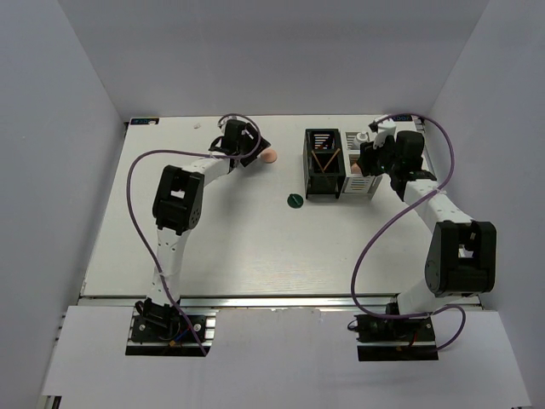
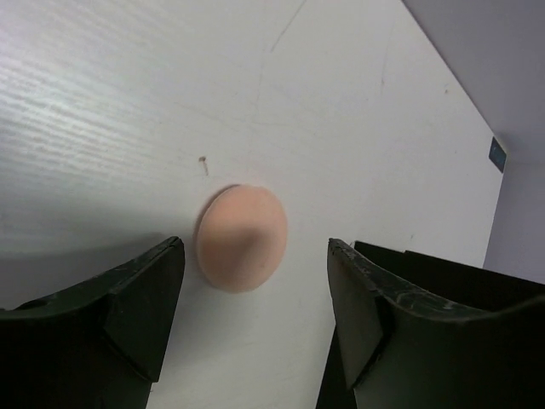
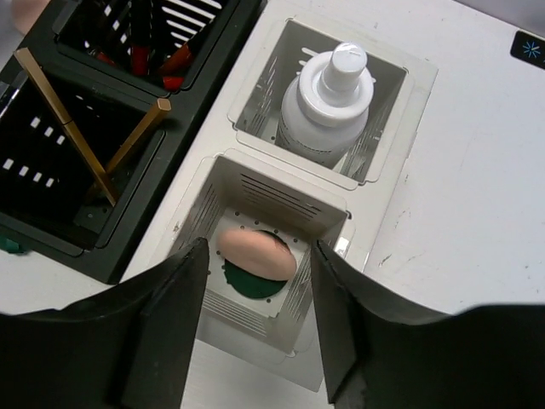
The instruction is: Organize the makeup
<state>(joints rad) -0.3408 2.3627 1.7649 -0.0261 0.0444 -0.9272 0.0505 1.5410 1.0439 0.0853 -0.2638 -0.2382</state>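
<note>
Two peach-pink puffs [image 2: 242, 238] — round, matte, smooth-faced.

No words, brands or numbers can be read anywhere. The only sign is a small dark-blue square sticker [image 3: 528, 48] on the white tabletop [image 3: 477, 213], bearing a pale star-like mark. A teal sticker [image 2: 497, 153] in the left wrist view is too blurred to make out.

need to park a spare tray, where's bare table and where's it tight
Bare table runs across the near half, between the green disc and the arm bases. Tight: around the black box and white box under the right arm, and by the puff at the left jaws.
</note>
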